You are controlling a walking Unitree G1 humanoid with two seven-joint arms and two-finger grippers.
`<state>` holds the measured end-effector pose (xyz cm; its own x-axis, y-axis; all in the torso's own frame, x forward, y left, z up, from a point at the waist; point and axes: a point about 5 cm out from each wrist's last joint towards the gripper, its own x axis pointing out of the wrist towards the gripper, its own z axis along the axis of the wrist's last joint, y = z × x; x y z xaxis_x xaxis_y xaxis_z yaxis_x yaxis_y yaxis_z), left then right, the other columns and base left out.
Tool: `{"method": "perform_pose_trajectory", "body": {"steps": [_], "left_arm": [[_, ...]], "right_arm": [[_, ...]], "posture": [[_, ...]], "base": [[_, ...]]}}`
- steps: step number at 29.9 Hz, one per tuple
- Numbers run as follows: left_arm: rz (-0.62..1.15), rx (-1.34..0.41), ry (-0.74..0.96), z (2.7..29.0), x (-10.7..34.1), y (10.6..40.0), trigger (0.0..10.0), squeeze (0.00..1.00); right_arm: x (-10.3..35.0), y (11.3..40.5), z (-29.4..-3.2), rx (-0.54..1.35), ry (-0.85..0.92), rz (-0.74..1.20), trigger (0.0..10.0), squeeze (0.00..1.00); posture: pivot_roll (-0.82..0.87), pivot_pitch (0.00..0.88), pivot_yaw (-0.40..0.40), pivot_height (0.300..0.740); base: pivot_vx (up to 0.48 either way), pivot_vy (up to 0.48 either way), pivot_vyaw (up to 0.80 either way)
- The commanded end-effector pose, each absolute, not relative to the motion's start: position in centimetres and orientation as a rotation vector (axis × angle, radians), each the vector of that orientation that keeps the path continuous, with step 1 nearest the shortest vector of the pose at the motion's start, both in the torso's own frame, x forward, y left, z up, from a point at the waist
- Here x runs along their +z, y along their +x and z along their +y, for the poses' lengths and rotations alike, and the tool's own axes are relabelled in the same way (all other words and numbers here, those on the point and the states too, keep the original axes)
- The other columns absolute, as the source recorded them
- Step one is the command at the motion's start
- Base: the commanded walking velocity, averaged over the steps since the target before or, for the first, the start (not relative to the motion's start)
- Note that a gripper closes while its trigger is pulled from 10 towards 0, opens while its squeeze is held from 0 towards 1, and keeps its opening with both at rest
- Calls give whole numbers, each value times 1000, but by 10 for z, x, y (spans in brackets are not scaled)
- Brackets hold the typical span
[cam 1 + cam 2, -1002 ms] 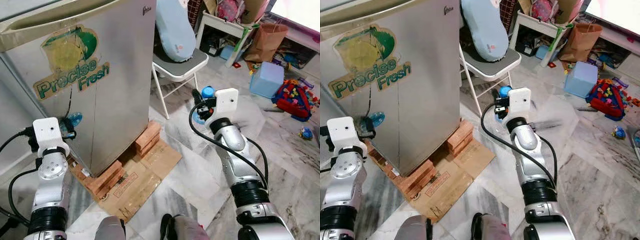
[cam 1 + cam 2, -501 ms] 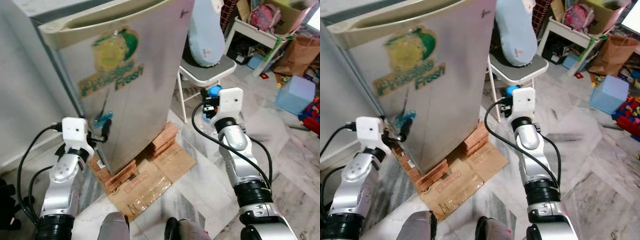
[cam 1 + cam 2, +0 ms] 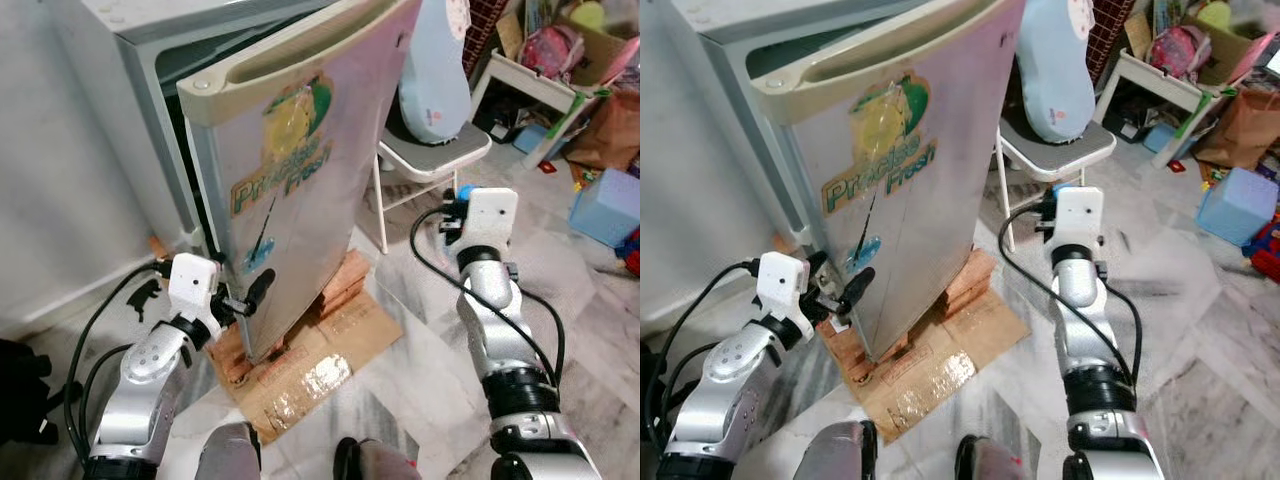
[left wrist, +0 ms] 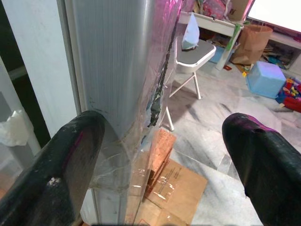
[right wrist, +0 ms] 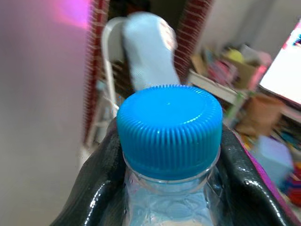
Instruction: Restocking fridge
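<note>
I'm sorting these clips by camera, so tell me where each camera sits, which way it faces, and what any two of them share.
Left eye: on the head, looking down at the fridge door; both arms, left gripper at the door's lower edge.
Right eye: the same scene, slightly offset.
Left wrist: along the open fingers straddling the door edge.
Right wrist: along the fingers gripping a blue-capped bottle.
Shared: both wrist views show the folding chair.

The fridge (image 3: 290,180), its door slightly ajar, stands on bricks (image 3: 345,285) over flattened cardboard (image 3: 320,360). The left gripper (image 3: 252,295) reaches the door's lower edge, fingers apart. The right gripper (image 3: 452,205) is raised beside a folding chair (image 3: 430,160), apparently holding a blue-capped bottle (image 3: 465,192).
</note>
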<state>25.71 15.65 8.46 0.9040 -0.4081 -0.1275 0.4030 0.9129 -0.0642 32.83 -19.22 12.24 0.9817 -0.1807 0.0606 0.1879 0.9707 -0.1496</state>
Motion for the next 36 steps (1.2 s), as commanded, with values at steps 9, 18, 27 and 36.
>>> {"method": "perform_pose_trajectory", "body": {"steps": [9, 18, 27, 36], "left_arm": [[118, -570, -49, 122, 97, 262, 10000, 0], [129, -630, -40, 111, 96, 257, 10000, 0], [125, -652, -41, 104, 98, 259, 10000, 0], [128, -858, -64, 70, 107, 257, 10000, 0]], "right_arm": [[118, 322, -201, -260, -184, -22, 10000, 0], [113, 318, -210, -316, -208, 14, 10000, 0], [107, 312, -216, -354, -214, 46, 10000, 0], [103, 307, -220, -398, -232, 73, 10000, 0]], "posture": [[81, 116, -81, 740], [80, 116, -80, 740], [80, 113, -78, 740], [65, 110, -66, 740]], "base": [[0, -444, -605], [0, -437, -93], [0, -376, 0], [0, 0, 0]]}}
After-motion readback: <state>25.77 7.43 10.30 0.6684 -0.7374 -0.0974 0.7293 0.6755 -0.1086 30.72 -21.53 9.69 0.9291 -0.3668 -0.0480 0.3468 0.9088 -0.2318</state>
